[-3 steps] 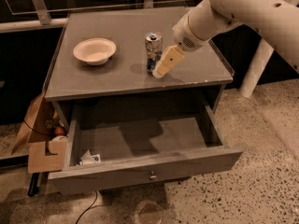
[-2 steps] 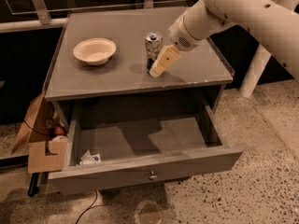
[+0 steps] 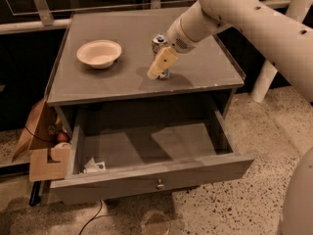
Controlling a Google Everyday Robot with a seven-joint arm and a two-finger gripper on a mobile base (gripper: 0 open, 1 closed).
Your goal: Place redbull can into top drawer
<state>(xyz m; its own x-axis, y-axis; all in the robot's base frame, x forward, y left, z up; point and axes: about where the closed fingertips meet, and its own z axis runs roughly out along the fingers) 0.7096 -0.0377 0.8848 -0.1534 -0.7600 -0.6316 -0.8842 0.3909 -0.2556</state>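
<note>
The redbull can (image 3: 158, 39) stands upright on the grey cabinet top (image 3: 122, 84), right of centre. Only its silver top and its base show. My gripper (image 3: 162, 62) reaches in from the upper right and sits right at the can, covering its front and middle. The top drawer (image 3: 195, 173) is pulled wide open below the cabinet top, with its round metal knob (image 3: 159, 184) at the centre of the flat grey front. The inside of the drawer is mostly bare.
A cream-white bowl (image 3: 99, 53) sits on the cabinet top at the left. A small white packet (image 3: 93, 166) lies in the drawer's front left corner. Cardboard pieces (image 3: 41, 148) lean against the cabinet's left side. A white post (image 3: 266, 77) stands at the right on the speckled floor.
My gripper has moved a little to the left, from beside the can to right over its front. The can, bowl and drawer have not moved.
</note>
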